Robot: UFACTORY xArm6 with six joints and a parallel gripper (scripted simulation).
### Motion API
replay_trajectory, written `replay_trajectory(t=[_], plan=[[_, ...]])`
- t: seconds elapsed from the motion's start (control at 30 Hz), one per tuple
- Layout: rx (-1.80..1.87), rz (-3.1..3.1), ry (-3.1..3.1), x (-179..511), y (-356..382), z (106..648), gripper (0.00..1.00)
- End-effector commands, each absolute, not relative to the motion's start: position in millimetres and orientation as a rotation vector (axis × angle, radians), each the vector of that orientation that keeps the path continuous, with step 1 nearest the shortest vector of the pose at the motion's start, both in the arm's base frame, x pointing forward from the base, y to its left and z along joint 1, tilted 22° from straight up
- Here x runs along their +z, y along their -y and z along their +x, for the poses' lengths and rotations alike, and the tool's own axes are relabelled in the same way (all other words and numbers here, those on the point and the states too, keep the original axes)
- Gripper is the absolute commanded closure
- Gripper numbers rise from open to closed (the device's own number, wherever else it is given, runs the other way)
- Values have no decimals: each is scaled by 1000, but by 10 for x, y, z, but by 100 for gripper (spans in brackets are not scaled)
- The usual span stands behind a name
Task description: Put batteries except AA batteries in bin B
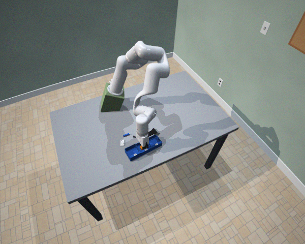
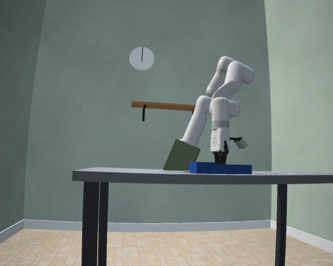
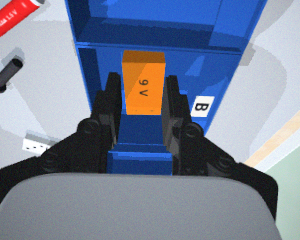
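An orange 9 V battery (image 3: pixel 143 82) lies in the compartment marked B (image 3: pixel 201 106) of the blue bin (image 1: pixel 144 150). My gripper (image 3: pixel 142 90) reaches down into that compartment, and its fingers stand on both sides of the battery with a small gap on each side. The gripper is open and holds nothing. In the top view the gripper (image 1: pixel 143 144) is low over the bin's middle, with the orange battery (image 1: pixel 141 147) at its tips. In the exterior view the fingers (image 2: pixel 220 158) dip behind the bin wall (image 2: pixel 220 167).
A red battery (image 3: pixel 12 17), a black cylinder (image 3: pixel 5 75) and a small white block (image 3: pixel 37 142) lie on the table left of the bin. A small blue battery (image 1: pixel 125 134) lies nearby. The green base block (image 1: pixel 112 99) stands behind.
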State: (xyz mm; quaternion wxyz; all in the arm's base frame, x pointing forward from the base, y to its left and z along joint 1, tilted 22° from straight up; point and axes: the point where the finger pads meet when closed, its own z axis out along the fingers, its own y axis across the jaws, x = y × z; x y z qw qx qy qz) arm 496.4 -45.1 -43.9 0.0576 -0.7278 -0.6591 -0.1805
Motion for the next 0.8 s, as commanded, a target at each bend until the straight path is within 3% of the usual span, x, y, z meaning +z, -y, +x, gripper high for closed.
replay_trajectory(t=[0.0,0.77], plan=[[-551,-2208,2000,-370,477,4967,67],[-551,-2208,2000,21,612,4888,67]])
